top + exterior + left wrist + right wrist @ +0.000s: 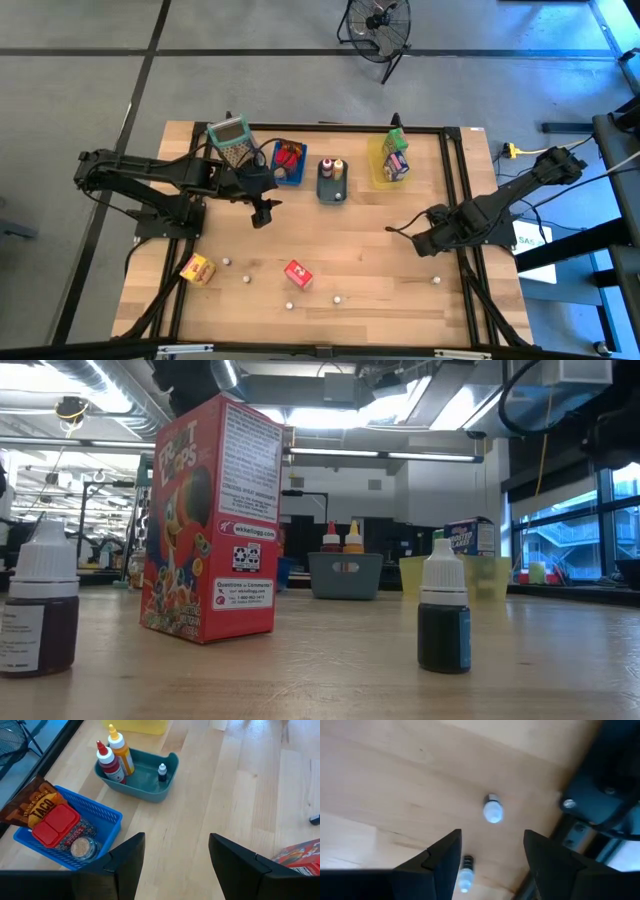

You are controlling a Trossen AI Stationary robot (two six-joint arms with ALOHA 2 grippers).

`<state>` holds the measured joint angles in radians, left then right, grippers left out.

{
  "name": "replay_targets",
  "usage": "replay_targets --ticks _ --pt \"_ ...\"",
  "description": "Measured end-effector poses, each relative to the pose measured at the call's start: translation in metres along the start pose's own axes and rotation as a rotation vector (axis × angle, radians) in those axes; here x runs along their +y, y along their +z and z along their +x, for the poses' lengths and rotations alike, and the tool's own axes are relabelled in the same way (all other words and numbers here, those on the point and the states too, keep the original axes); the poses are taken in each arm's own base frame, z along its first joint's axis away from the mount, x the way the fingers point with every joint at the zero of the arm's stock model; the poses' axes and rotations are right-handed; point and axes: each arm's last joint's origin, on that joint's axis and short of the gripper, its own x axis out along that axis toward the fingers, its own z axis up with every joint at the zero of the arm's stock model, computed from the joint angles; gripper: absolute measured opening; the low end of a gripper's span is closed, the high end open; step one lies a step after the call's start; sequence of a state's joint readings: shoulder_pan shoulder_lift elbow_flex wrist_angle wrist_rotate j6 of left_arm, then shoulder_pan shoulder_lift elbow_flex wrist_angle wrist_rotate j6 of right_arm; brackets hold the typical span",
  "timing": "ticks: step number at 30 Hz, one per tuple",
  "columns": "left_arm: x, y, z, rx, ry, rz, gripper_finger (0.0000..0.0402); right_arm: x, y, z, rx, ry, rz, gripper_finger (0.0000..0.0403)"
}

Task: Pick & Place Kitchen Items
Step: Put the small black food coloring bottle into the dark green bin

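On the near half of the table, a red carton (297, 273), a yellow-orange carton (197, 268) and several tiny white-capped bottles (338, 298) stand loose. My left gripper (262, 212) hangs open above bare wood near the blue tray (100, 815), touching nothing. My right gripper (430, 243) points down, open, at the table's right side. In its wrist view one small bottle (493, 811) stands just beyond the fingers. A second bottle (465, 876) shows beside one finger; whether they touch, I cannot tell.
Along the far edge sit a mesh basket (232, 140), the blue tray (289, 162) with a taco packet and a jar, a grey tray (332, 180) with sauce bottles, and a yellow tray (390, 160) with cartons. The black frame rail (600, 805) runs close beside my right gripper.
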<state>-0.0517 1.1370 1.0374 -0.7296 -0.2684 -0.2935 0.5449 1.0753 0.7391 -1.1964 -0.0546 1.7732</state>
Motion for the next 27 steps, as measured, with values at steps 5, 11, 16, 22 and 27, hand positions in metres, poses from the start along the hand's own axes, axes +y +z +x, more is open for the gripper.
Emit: replay_targets --ticks 5,11,16,22,27 --pt "0.0 0.0 0.0 0.0 0.0 0.0 0.0214 0.011 0.0 0.001 -0.056 0.109 -0.002 0.0217" --pt "0.0 0.0 0.0 0.0 0.0 0.0 0.0216 0.027 -0.003 -0.001 -0.061 0.258 -0.066 0.0217" --pt "0.0 0.0 0.0 0.0 0.0 0.015 0.0215 0.032 -0.005 0.003 -0.003 0.245 -0.055 0.0217" --pt "0.0 0.0 0.0 0.001 0.0 0.051 0.0215 0.032 -0.009 0.004 0.036 0.235 -0.02 0.0217" --pt "0.0 0.0 0.0 0.003 0.001 0.064 0.0216 0.031 -0.021 0.005 0.112 0.23 -0.092 0.0217"
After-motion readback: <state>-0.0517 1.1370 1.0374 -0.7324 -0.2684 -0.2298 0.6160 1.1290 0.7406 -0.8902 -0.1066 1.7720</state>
